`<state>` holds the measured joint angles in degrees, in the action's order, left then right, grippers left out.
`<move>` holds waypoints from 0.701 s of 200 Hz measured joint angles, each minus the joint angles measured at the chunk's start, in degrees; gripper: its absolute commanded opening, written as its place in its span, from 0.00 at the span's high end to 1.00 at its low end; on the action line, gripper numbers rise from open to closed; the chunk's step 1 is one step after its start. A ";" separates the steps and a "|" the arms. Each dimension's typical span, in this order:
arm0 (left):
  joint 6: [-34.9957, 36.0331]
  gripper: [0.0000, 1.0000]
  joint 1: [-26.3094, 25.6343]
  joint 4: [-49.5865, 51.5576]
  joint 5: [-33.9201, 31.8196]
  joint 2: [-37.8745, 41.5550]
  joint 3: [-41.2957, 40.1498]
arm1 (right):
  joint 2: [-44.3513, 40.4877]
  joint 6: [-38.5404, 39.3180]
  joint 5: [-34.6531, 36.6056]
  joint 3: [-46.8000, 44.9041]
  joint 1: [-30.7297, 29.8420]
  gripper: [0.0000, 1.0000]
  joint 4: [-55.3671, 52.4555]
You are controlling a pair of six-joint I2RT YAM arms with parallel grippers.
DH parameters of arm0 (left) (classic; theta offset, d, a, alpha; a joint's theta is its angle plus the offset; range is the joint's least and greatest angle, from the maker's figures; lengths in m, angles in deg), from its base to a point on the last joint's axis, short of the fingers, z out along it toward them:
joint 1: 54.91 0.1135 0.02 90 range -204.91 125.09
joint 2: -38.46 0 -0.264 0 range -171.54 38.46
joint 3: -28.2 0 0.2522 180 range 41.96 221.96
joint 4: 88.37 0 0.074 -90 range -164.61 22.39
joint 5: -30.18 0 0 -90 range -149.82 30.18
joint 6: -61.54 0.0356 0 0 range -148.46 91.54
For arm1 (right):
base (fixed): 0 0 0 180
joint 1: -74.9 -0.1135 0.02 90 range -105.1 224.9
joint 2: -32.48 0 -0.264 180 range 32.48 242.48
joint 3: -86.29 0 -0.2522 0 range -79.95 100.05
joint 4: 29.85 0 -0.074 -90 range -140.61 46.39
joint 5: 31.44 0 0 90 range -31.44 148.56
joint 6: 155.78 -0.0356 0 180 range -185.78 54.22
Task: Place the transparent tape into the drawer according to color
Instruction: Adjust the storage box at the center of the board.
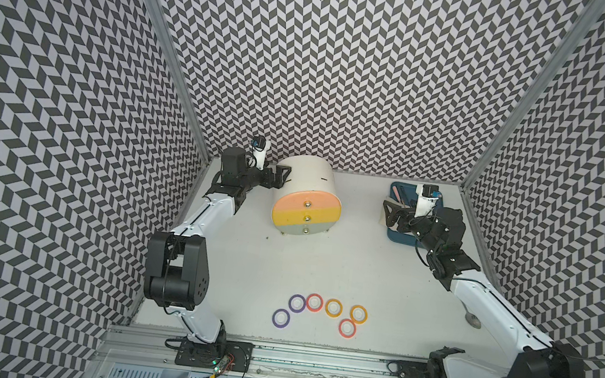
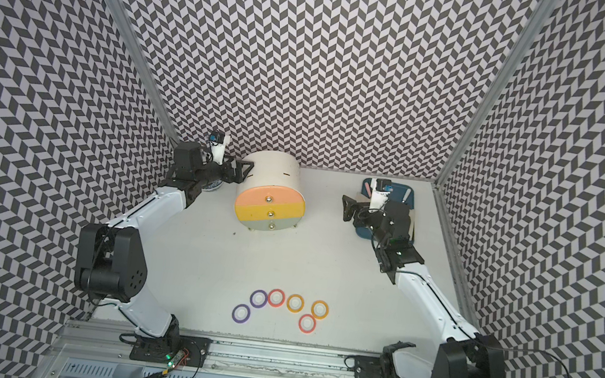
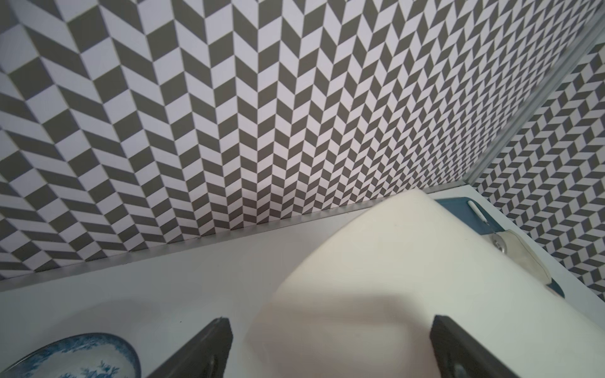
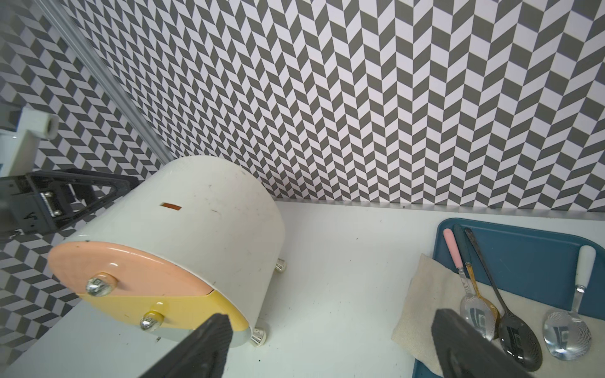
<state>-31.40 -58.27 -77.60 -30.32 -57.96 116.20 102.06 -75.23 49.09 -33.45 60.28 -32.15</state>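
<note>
Several transparent tape rings lie flat near the table's front in both top views: two purple (image 1: 281, 318) (image 1: 297, 303), two red-pink (image 1: 314, 302) (image 1: 347, 327) and two orange (image 1: 334, 308) (image 1: 358, 314). The white cabinet (image 1: 307, 182) stands at the back with all three drawers closed: peach (image 1: 307, 203), yellow (image 1: 306, 218) and grey-green (image 1: 305, 230). My left gripper (image 1: 282, 178) (image 3: 330, 322) is open right beside the cabinet's left wall. My right gripper (image 1: 387, 213) (image 4: 330, 319) is open and empty, to the right of the cabinet by the tray.
A blue tray (image 4: 523, 255) with several spoons (image 4: 520, 333) and a beige cloth (image 4: 429, 294) sits at the back right under my right wrist. A blue-and-white bowl (image 3: 82, 353) sits by the left gripper. A small metal object (image 1: 473, 319) lies near the right wall.
</note>
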 measured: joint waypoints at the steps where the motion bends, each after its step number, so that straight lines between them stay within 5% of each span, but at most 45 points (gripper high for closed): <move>1: 0.09 0.00 -0.07 0.15 0.07 -0.04 0.09 | -0.02 -0.02 -0.02 -0.02 0.00 0.00 0.02; 140: 3.50 0.05 -4.17 3.69 4.11 -2.95 4.66 | 0.31 -0.11 -5.22 0.00 -0.28 0.00 -3.76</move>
<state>-27.90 -62.44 -73.90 -26.21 -60.91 120.85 102.37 -75.34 43.87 -33.45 60.00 -35.91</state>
